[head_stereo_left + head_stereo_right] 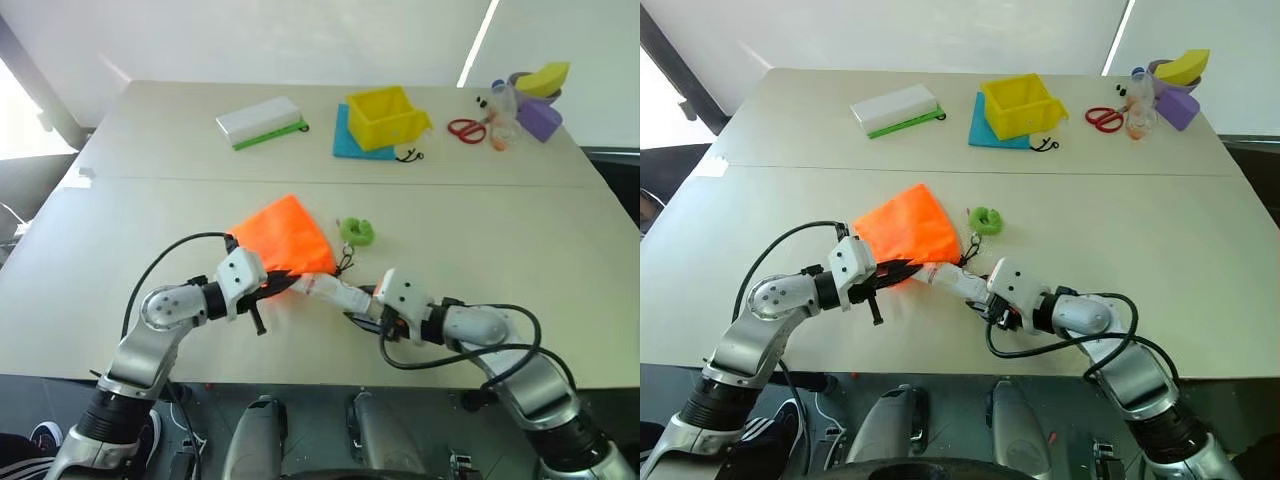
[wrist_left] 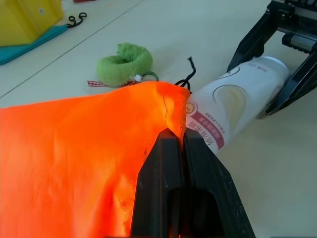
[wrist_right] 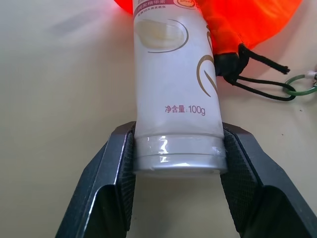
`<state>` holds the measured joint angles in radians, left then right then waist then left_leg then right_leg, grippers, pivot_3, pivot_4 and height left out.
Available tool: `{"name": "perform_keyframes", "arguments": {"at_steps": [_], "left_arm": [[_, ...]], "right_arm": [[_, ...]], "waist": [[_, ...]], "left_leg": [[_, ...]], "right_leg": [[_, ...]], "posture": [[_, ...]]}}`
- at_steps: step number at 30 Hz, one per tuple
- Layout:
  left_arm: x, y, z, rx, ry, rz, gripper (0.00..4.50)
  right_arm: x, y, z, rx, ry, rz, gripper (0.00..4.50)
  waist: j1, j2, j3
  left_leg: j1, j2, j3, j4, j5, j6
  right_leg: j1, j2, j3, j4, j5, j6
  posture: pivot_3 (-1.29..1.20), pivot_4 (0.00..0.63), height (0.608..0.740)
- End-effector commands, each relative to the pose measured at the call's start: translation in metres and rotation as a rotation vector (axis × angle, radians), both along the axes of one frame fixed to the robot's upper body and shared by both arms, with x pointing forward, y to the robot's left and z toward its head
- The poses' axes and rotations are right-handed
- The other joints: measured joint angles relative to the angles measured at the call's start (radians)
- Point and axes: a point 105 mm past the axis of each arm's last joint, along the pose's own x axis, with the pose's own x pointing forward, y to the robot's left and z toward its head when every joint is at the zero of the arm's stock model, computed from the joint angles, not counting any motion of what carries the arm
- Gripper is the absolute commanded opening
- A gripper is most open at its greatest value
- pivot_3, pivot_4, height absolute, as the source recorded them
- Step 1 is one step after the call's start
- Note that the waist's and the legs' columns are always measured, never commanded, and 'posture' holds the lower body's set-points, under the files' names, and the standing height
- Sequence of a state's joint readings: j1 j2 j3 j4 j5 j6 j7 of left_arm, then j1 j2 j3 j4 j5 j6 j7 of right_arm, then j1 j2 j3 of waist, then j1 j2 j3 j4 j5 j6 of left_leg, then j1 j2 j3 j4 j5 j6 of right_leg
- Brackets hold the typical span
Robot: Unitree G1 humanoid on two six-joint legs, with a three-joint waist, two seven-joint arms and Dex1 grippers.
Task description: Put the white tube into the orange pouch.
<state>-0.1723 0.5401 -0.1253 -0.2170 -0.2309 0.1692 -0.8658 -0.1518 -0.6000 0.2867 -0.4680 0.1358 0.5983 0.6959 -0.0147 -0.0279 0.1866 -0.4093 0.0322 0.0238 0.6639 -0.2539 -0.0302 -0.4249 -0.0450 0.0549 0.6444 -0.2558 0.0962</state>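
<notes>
1. Two grippers work together, low in the middle of the head view: the left gripper [image 2: 184,144] pinches the pouch [image 1: 282,238] rim, keeping it up.
2. The right gripper [image 3: 178,148] clamps the tube [image 3: 173,84] by its cap end, poking the other end into the pouch mouth.

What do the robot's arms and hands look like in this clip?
Both arms are silver-grey metal with rounded joint housings and white wrist blocks. A loose black cable loops along each. The left hand and right hand each have two black fingers, flat with textured inner pads.
</notes>
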Motion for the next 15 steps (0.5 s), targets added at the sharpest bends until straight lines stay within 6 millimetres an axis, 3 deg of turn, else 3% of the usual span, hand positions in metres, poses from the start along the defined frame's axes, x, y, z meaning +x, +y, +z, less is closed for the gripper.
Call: {"name": "perform_keyframes", "arguments": {"at_steps": [1,5,15], "left_arm": [[-0.003,-0.005,0.012,-0.026,-0.048,-0.021,0.0],[-0.001,-0.005,0.015,-0.055,-0.043,-0.011,0.0],[-0.002,-0.011,0.018,-0.072,-0.031,-0.022,0.0]], "right_arm": [[0.005,-0.001,0.007,-0.033,-0.049,0.011,1.82],[0.004,0.0,0.005,-0.053,-0.039,0.035,1.82],[0.015,0.029,0.002,-0.074,-0.031,0.091,1.82]], "waist": [[0.0,0.0,0.0],[0.0,0.0,0.0],[-0.006,0.0,0.0]], "left_leg": [[0.0,0.0,0.0,0.0,0.0,0.0],[0.0,0.0,0.0,0.0,0.0,0.0],[0.001,0.0,-0.001,0.0,0.0,0.0]], "right_leg": [[0.0,0.0,0.0,0.0,0.0,0.0],[0.0,0.0,0.0,0.0,0.0,0.0],[0.0,0.002,-0.001,0.002,0.0,0.0]], "posture": [[0.0,0.15,0.74],[0.0,0.15,0.74],[0.0,0.15,0.74]]}}
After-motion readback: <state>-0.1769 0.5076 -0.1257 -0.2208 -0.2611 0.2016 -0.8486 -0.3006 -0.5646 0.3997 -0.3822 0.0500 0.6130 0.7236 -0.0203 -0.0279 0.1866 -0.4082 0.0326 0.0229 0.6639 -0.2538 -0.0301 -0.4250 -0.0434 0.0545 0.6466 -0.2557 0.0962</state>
